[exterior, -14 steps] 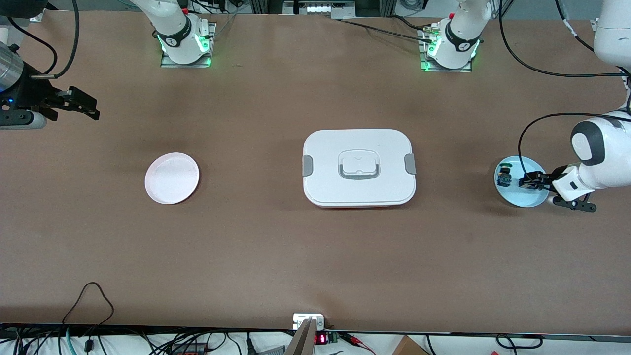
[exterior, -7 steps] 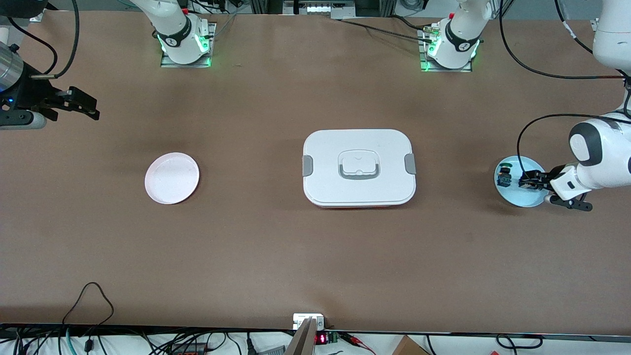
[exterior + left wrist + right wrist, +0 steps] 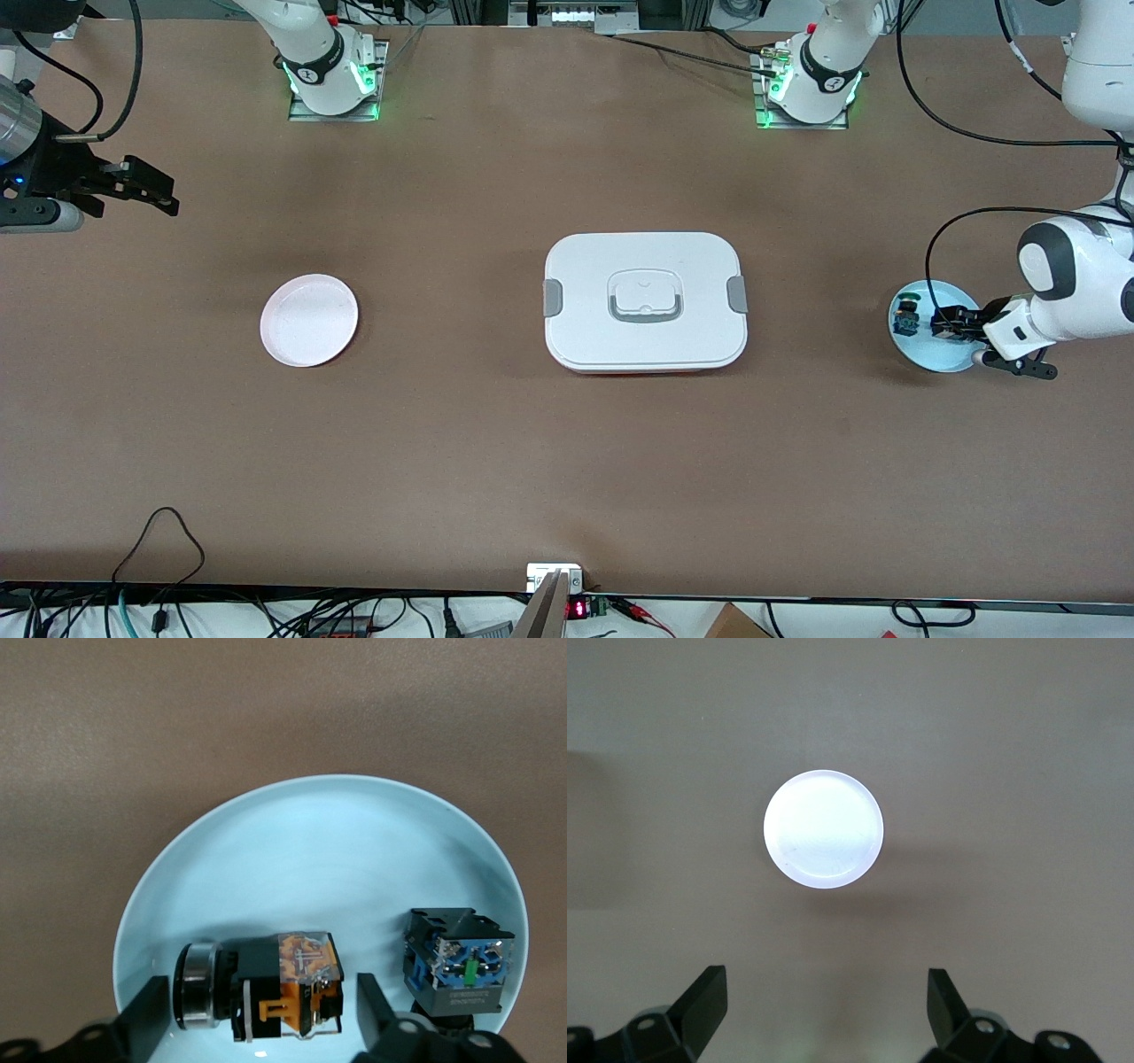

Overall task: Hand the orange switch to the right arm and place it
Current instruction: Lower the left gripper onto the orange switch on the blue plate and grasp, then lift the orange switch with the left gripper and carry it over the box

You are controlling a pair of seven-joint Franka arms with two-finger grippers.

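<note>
Left wrist view shows the left gripper (image 3: 257,1010) low over the light blue plate (image 3: 301,842), its 2 fingers (image 3: 146,1014) spread apart with the orange switch (image 3: 261,988) lying on its side between them; a gap shows on each side, so neither finger touches it. Just beside it on the same plate sits the small switch with green and blue parts (image 3: 459,967). From the front view, that plate (image 3: 952,354) lies at the left arm's end of the table, well apart from the white lidded container (image 3: 645,301) in the middle and the pink plate (image 3: 309,320) toward the right arm's end. The right gripper (image 3: 146,190) waits in the air over bare table near that end, fingers (image 3: 700,1001) apart and holding nothing, its wrist camera looking down on the pink plate (image 3: 823,828).
</note>
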